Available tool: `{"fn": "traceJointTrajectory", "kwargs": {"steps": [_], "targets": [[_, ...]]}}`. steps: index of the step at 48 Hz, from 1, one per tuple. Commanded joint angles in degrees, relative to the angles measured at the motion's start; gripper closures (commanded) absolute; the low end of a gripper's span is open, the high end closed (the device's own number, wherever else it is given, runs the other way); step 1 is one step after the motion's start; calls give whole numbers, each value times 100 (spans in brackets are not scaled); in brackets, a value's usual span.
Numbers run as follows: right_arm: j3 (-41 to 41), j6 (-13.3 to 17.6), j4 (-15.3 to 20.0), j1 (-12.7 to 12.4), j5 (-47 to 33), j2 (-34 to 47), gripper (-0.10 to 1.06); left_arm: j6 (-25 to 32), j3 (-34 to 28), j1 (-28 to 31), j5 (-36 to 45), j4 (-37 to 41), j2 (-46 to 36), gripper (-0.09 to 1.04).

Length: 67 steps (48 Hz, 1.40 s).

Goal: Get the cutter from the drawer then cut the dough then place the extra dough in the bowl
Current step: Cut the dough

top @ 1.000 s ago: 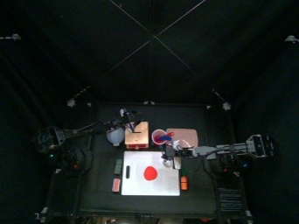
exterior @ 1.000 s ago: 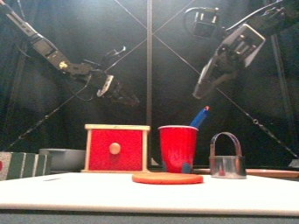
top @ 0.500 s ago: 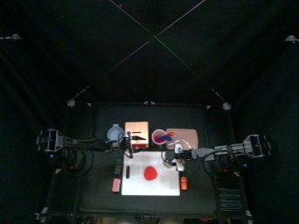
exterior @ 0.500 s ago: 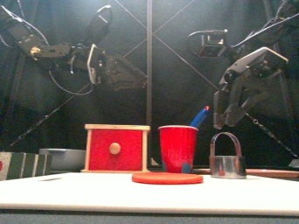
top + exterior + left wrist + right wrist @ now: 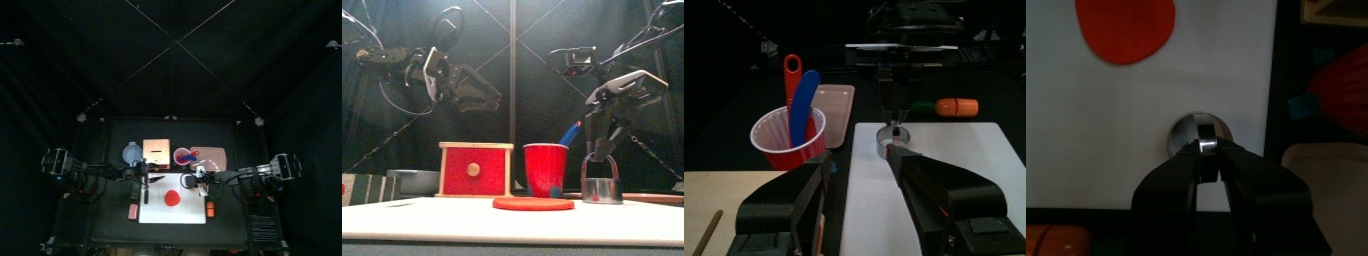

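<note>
Round metal cutter with a flat strap handle (image 5: 601, 185) stands on the white cutting board (image 5: 187, 212), near the flat red dough disc (image 5: 533, 203) but apart from it, and the right pincer (image 5: 1209, 150) is pinched narrow on that handle! Left pincer (image 5: 865, 162) hangs wide, empty. Best play, I'd say: lift straight, centre over the dough, press down level, gripping firmly so the ring can't swing.

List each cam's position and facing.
Top: high overhead, looking down on the board; left gripper and right gripper reach in from the sides.
Front: table height, looking level at box, cup, cutter; both arms hang above.
Left wrist: looks across the board past its open jaws toward the right gripper.
Right wrist: looks straight down past its jaws.
Both wrist views show the cutter.
</note>
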Motion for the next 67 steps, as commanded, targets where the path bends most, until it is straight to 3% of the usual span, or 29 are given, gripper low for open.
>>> {"fn": "traceJointTrajectory", "kwargs": {"steps": [1, 11, 24, 35, 67], "targets": [[-149, 70, 9, 26, 9, -158, 44, 9, -53, 18, -62, -9, -79, 9], [-721, 158, 158, 281, 132, -62, 44, -18, 26, 18, -53, -9, -79, 9], [-1670, 255, 202, 545, 114, 686, 44, -9, 105, 26, -62, -167, -79, 9], [-2188, 782, 185, 624, 272, 1283, 44, -9, 149, 9, -62, -176, -62, 9], [-2417, 800, 79, 747, 220, 1538, 43, -18, 202, -35, -62, -185, 114, 9]]}}
